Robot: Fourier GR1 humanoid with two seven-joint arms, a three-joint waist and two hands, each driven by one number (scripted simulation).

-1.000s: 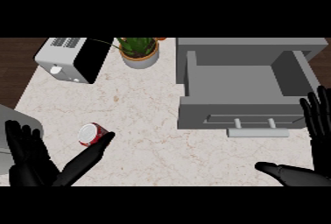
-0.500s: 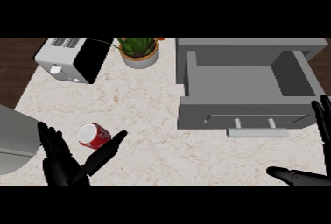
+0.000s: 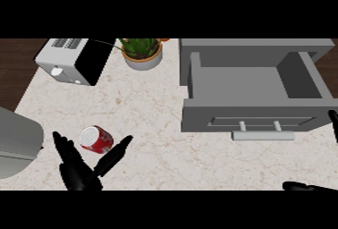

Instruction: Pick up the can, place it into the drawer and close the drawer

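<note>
Head view: the black left hand (image 3: pixel 79 172) spreads straight fingers just near of the red-and-white metal can (image 3: pixel 96 139), holding nothing; the can lies tilted on the pale marble counter (image 3: pixel 158 134). Right of it, the grey drawer (image 3: pixel 254 96) stands open; the right hand (image 3: pixel 309 186) barely shows, its fingers' state unclear.

I see a worktop (image 3: pixel 165 98) of pale cream stone, veined with faint brown marbling, and dark brown wood past its far left edge. The can (image 3: pixel 96 139) is red with white markings and a silvery grey top. The drawer (image 3: pixel 254 96) is plain grey all over, its handle (image 3: pixel 260 127) a lighter grey. Far left, the toaster (image 3: pixel 73 60) is white-silver with a black side panel. Beside it the plant (image 3: pixel 141 47) has green leaves in a pot (image 3: pixel 142 60) that is light grey with an orange rim. My left hand (image 3: pixel 82 167) is black, and so is my right hand (image 3: pixel 307 186). A grey object (image 3: pixel 16 143) sits at the near left.
</note>
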